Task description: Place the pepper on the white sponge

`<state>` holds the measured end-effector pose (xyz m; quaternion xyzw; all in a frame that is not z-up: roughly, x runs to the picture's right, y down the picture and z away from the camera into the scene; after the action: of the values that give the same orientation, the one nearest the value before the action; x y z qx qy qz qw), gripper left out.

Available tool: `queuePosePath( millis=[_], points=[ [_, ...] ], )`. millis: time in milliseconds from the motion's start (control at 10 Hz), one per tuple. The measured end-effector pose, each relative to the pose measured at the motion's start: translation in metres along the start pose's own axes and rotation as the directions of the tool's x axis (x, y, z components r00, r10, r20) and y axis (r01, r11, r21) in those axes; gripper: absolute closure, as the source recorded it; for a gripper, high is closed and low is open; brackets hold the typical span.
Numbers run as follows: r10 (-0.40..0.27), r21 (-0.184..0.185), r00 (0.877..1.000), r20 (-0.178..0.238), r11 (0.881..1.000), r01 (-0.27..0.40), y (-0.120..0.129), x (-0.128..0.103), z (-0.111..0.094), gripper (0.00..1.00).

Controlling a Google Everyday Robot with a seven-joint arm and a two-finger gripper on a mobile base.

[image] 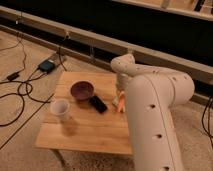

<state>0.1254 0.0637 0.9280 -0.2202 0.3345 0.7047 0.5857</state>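
On the desk [85, 132], from the left: a white cup [60, 108], a dark bowl [82, 91], a black slab [98, 104], then the pepper [119, 101] a little right of the middle, just under the pincer [120, 94]. The arm hides the pincer's grip, so I cannot tell its state, and no sponge shows. Best lift the pepper only once the grip is sure, and find the sponge first.

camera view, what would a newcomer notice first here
The big white arm fills the right foreground, bending down over the right edge of the wooden table. Its gripper is mostly hidden behind the arm, right by the orange pepper well in from that edge. On the table's left half sit a dark bowl, a black slab beside it and a white cup nearer the front.
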Motion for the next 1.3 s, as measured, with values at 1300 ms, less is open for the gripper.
queuePosePath(
  millis=[1300],
  points=[
    [-0.051,-0.288,0.993,0.109,0.954,0.080,0.032,0.089,-0.099,0.29]
  ],
)
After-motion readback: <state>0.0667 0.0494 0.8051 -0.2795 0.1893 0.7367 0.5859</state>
